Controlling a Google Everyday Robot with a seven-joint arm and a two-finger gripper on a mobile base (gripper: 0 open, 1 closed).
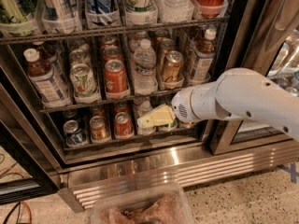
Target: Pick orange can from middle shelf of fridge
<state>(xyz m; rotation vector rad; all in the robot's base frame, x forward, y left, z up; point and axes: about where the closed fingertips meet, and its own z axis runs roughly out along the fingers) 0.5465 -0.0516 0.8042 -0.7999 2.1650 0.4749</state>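
We see the orange can (172, 65) upright on the middle shelf (93, 103) of the fridge (163, 168), just at 3 o'clock of a water bottle (145, 62). The gripper (155, 117) hangs at 7 o'clock from that can, apart from it, before the rack beneath. We cannot tell how far it is open.

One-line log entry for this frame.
gripper: in front of lowest shelf, below orange can | orange can: upright on middle shelf | grasp: not yet
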